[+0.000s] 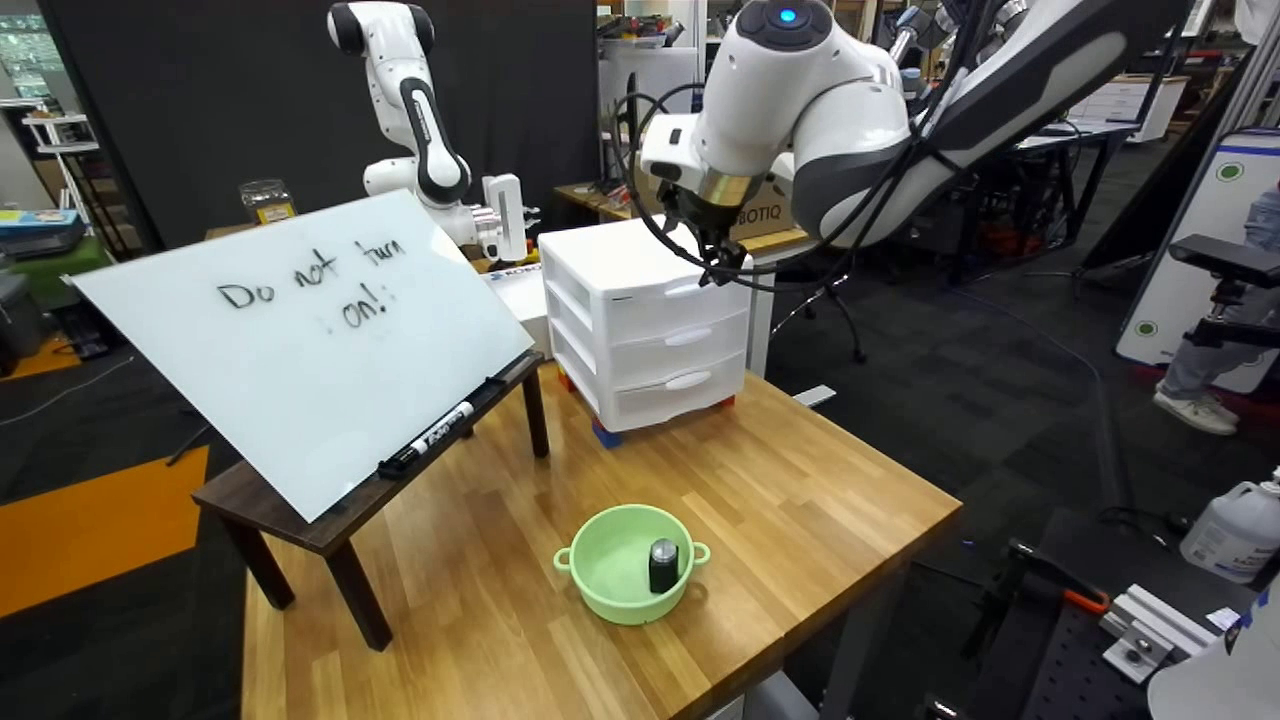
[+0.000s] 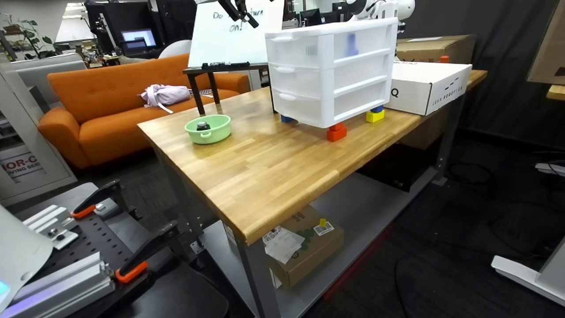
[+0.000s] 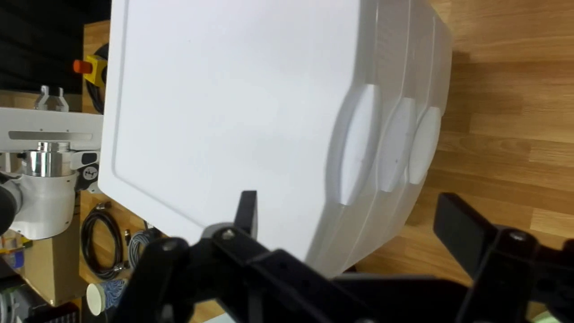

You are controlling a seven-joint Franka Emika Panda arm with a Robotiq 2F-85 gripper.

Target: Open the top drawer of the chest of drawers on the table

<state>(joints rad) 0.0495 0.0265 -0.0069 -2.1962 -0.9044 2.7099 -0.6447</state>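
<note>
Lowered from here, the gripper (image 3: 352,211) could jam its leftmost finger (image 3: 246,211) on the chest of drawers (image 3: 233,103), because it overlaps that unit in the wrist view. Rightward, between and ahead of the parted, empty jaws, lies the top drawer (image 3: 358,146), near a long edge of the wooden table (image 2: 282,172).

A busy workroom spread over a dark floor (image 1: 930,370).
In an exterior view, a black backdrop (image 1: 240,100) rose at the rear, a bright window (image 1: 22,55) showed at the upper left edge, a flat orange patch (image 1: 100,530) lay low at the left, and a white panel (image 1: 1190,260) with green dots stood near the right edge. In an exterior view, an orange sofa (image 2: 101,92) sat near a grey cabinet (image 2: 33,137); beyond it, a leafy plant (image 2: 46,39) stood and a screen (image 2: 139,39) glowed.
</note>
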